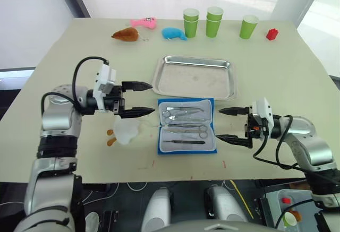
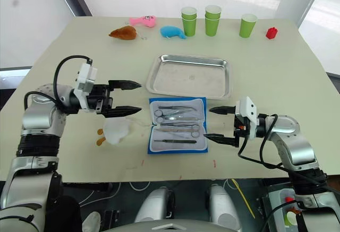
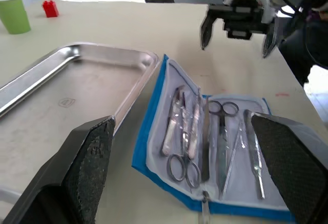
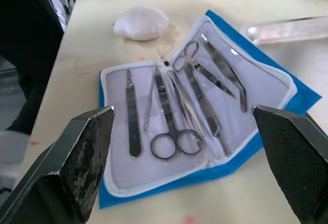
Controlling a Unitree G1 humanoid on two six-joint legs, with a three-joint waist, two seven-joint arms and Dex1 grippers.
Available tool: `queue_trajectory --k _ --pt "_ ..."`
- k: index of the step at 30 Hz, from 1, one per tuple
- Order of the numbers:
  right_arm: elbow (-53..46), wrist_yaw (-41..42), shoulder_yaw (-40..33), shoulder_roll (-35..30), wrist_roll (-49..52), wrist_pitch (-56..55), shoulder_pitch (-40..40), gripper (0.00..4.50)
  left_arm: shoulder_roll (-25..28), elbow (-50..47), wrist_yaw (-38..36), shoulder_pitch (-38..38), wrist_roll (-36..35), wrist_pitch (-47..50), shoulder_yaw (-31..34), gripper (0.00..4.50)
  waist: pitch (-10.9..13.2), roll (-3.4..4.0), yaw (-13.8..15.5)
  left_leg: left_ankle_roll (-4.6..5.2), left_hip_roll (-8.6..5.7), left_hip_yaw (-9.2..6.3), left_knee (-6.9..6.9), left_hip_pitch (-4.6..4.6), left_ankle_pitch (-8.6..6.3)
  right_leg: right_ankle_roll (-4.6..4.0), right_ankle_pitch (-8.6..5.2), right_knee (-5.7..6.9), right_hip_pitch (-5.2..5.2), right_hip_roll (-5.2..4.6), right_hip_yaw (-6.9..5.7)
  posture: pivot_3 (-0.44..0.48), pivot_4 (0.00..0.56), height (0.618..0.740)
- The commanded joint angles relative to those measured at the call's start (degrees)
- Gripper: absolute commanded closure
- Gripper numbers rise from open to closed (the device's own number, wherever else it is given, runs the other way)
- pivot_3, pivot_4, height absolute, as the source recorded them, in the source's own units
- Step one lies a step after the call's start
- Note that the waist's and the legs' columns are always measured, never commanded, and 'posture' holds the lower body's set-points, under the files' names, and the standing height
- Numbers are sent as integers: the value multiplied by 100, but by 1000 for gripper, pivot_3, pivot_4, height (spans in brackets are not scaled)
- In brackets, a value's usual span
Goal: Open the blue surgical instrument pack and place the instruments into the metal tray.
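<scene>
At the near middle of the desk [image 1: 297, 67] the blue surgical instrument pack [image 1: 187, 125] lies open flat, its pale lining up, with the instruments [image 1: 184, 120] still strapped inside: ring-handled scissors and forceps, tweezers and a thin dark straight tool. Just beyond it, at its 12 o'clock and barely apart from its far edge, sits the metal tray [image 1: 195, 77], holding none of the tools.

The left claw [image 1: 137, 99] hovers at the pack's 10 o'clock, just off its far left corner, fingers spread wide and pointing toward the tray's near left corner, gripping nothing. The right claw [image 1: 230, 125] hangs at the pack's 3 o'clock, just beside its right edge, fingers likewise spread and pointing at the pack, holding nothing.

A white crumpled lump [image 1: 126, 130] rests at the pack's 9 o'clock, below the left claw. Along the far edge of the desk stand green cups [image 1: 214, 21], a blue plush toy [image 1: 174, 33], a pink toy [image 1: 144, 23], a brown toy [image 1: 125, 34] and a small red block [image 1: 272, 34].
</scene>
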Motion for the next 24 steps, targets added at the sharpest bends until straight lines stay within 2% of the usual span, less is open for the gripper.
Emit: queue_trajectory --k 1,5,12,24 --pt "45 33 51 73 -94 -269 -150 17 333 -546 -326 244 -411 -176 -7 0 1 1 0 0 1 0 0 0 0 0 0 0 0 0 0 0 150 740" --pt "280 -2 175 227 -303 -584 -294 17 503 -733 -326 501 -535 -376 -28 0 5 2 0 0 2 1 1 0 0 0 0 2 -1 0 -1 0 150 740" --pt "1202 43 499 657 -728 -1225 -907 17 397 -774 -326 875 -541 -767 -35 0 9 7 -11 0 2 4 0 2 0 -1 0 3 -2 1 0 0 150 740" --pt "3023 254 918 1130 -1412 -2143 -1515 17 255 -498 -326 890 -573 -1222 -234 0 11 9 -11 0 3 7 0 2 0 -2 1 3 -2 0 1 0 150 740"
